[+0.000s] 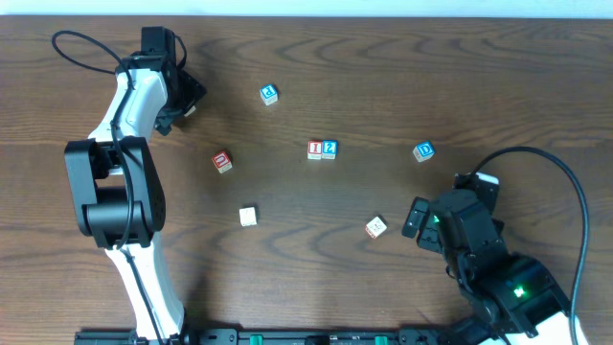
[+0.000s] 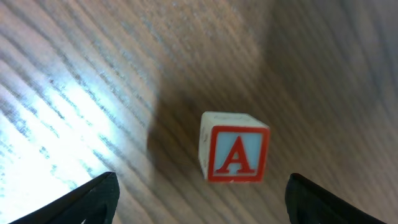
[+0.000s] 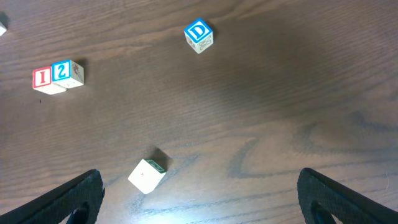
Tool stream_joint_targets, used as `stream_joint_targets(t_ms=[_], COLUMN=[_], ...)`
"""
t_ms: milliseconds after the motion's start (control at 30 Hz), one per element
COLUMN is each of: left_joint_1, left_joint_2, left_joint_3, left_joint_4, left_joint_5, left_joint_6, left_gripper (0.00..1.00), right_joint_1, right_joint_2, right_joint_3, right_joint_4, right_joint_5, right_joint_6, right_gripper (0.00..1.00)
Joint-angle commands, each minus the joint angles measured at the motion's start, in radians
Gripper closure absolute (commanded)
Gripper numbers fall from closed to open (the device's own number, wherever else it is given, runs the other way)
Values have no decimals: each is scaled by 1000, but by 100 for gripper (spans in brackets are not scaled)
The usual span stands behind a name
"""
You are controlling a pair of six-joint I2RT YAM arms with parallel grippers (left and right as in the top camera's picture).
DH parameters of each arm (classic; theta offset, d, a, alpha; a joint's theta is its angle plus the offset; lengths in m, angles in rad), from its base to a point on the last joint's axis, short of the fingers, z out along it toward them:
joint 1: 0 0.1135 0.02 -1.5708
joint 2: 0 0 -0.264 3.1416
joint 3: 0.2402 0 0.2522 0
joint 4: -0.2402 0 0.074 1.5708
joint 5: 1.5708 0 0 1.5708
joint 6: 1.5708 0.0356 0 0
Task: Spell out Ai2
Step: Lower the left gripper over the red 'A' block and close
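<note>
Red-lettered A block stands on the wooden table just ahead of my left tool, whose fingers are spread wide and grip nothing. My left arm is stretched out toward the far left corner. My right arm is folded near the near right corner, and my right tool is likewise gaping and empty. Mid-table, the I block and 2 block touch side by side.

My left wrist view is soft, with glare on the table at 9 o'clock; the A block throws its shadow toward 10.
</note>
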Motion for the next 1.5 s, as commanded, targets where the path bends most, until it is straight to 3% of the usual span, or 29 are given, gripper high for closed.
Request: stream_joint_targets(t_ms=[0,633,1000,1467], left_joint_1=[3,11,13,13], left_joint_2=[10,72,72,72], left_joint_3=[20,21,21,21], left_joint_4=[23,94,101,78], left_joint_5=[-9,68,61,41], left_joint_6=[-14,-31,-27,-20], left_gripper=[16,22,43,54], right_joint_1=[8,8,8,8], right_joint_2=[-4,-4,-4,-4], right_joint_3=[-5,-5,-5,-5], right_joint_4=[0,0,0,0], right_joint_5=[10,10,10,10], right_joint_6=[13,13,13,13], right_gripper=[1,1,1,1])
